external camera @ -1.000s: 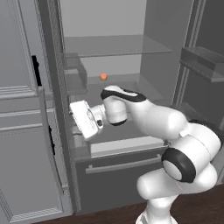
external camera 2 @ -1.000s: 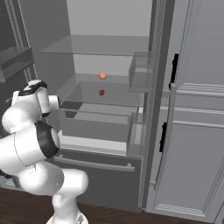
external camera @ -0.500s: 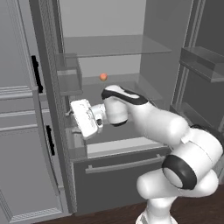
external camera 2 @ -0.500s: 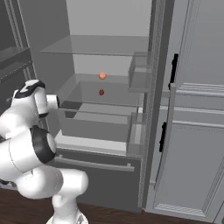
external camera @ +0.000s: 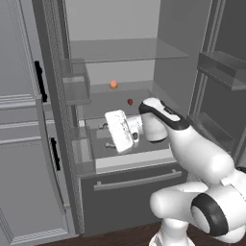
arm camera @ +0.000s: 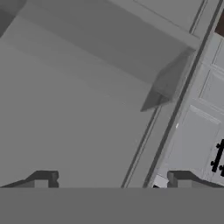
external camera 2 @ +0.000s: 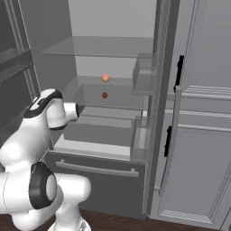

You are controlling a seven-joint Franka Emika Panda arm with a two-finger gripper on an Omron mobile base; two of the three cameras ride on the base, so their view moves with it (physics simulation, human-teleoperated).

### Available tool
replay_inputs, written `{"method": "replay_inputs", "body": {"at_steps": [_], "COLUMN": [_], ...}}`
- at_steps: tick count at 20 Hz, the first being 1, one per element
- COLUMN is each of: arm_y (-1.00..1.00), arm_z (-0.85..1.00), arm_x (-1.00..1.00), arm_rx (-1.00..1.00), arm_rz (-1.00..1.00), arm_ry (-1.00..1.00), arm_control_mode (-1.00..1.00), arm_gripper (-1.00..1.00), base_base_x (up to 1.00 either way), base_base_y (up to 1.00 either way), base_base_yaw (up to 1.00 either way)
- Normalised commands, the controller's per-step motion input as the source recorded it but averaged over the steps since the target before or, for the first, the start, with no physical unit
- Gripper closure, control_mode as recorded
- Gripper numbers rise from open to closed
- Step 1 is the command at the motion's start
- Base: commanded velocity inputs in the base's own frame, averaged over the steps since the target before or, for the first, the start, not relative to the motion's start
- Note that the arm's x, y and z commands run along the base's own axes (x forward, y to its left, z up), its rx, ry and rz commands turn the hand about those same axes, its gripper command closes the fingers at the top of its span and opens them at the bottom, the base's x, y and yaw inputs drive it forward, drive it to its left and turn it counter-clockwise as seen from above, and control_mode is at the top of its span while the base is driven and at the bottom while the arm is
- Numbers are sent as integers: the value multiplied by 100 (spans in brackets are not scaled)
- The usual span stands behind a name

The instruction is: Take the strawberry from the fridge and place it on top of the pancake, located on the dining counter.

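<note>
Strawberry: strawberry [external camera: 129, 102] is the small dark red fruit on the fridge shelf, around the shelf's middle, front to back; also seen in the right base view [external camera 2: 104, 95]. Nothing touches it.
Orange fruit: a rounder orange fruit [external camera: 113, 84] lies behind and above it, near the back wall; judged not the target, being paler and larger.
Fridge: fridge [external camera: 158, 72] stands with both doors swung wide, so the glass shelves and door bins are open to reach from the front.
Gripper: gripper [external camera: 106, 135] sits low, in front of the shelf's front-left corner, pointing sideways toward the left door bins, well apart from the strawberry.
Why so placed: judged to be mid-approach; the hand must turn toward the middle of the shelf before any grasp.
Jaws: released, spread wide, the finger tips [arm camera: 43, 179] far apart in the hand view, with nothing between them and nothing touched.
Task stage: fruit not yet picked.
</note>
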Motion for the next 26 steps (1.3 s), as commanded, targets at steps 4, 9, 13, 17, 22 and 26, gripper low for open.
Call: {"method": "replay_inputs", "body": {"at_steps": [4,9,13,17,22,26], "arm_y": [-94,-90,-90,-100,-58,0], "arm_z": [-1,-12,-19,-59,-45,-1], "arm_x": [21,37,34,8,-20,-66], "arm_rx": [-53,-65,-66,-45,-21,-18], "arm_rz": [0,11,31,45,72,72], "arm_ry": [-9,-16,-20,-29,-33,-28], "arm_control_mode": [-100,-100,-100,-100,-100,-100], "arm_gripper": [-100,-100,-100,-100,-100,-100], "base_base_x": [0,0,0,0,0,0], "base_base_y": [0,0,0,0,0,0], "base_base_yaw": [0,0,0,0,0,0]}}
